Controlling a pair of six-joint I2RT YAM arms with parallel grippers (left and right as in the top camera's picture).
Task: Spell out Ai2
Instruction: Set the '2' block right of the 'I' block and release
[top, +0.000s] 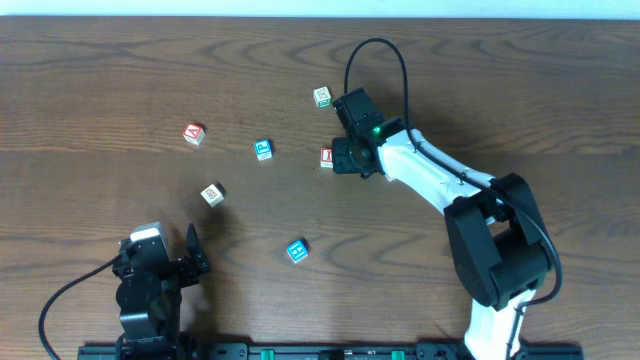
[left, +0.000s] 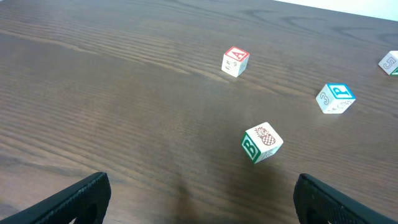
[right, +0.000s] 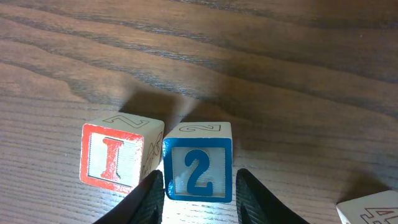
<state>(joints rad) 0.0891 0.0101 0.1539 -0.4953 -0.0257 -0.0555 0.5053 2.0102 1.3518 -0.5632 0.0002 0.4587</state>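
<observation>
The red "I" block (right: 115, 155) and the blue "2" block (right: 198, 163) stand side by side on the table, almost touching. My right gripper (right: 199, 190) has its fingers loose on both sides of the "2" block. In the overhead view the "I" block (top: 327, 157) shows just left of the right gripper (top: 347, 157), which hides the "2" block. The red "A" block (top: 194, 133) lies far left and also shows in the left wrist view (left: 235, 61). My left gripper (left: 199, 199) is open and empty near the front edge (top: 172, 245).
A blue "P" block (top: 262, 150), a green "B" block (top: 212, 194), a blue block (top: 297, 251) and a white block (top: 322, 96) lie scattered on the wooden table. Another white block's corner (right: 373, 211) shows right of the right gripper.
</observation>
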